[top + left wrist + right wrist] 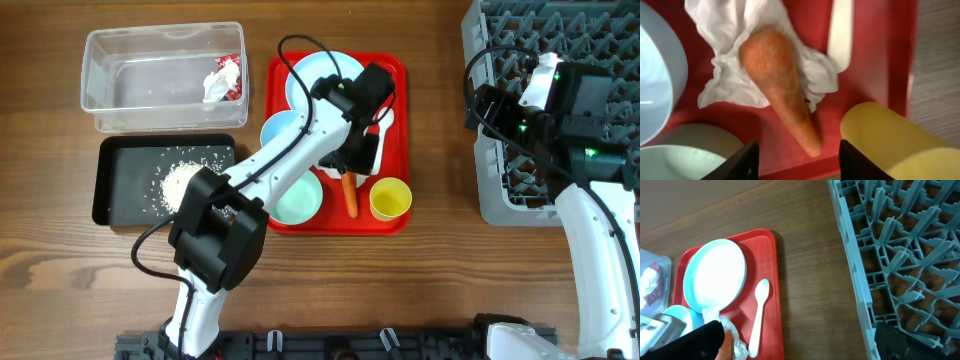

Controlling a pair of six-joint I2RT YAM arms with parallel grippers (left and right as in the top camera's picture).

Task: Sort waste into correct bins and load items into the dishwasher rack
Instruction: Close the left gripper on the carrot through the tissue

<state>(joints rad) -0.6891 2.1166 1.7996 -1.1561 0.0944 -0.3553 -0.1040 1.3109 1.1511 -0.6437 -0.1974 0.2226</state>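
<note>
An orange carrot point(782, 85) point(349, 196) lies on a crumpled white tissue point(732, 87) on the red tray point(398, 72). My left gripper point(799, 146) point(360, 150) hovers over the carrot's thick end, open, with nothing between its fingers. Around it stand the yellow cup point(890, 140) point(390, 198), the mint bowl point(685, 160) point(299, 198), a pale blue bowl point(279, 130), the plate point(318, 72) point(715, 275) and the white spoon point(757, 312). My right gripper point(795, 340) point(480, 104) hangs wide open and empty at the left edge of the grey dishwasher rack point(600, 30) point(900, 240).
The clear tub point(100, 80) at the back left holds a red wrapper point(231, 72) and a tissue point(214, 88). The black tray point(120, 190) in front of it holds white rice grains point(180, 180). Bare wood separates the red tray from the rack.
</note>
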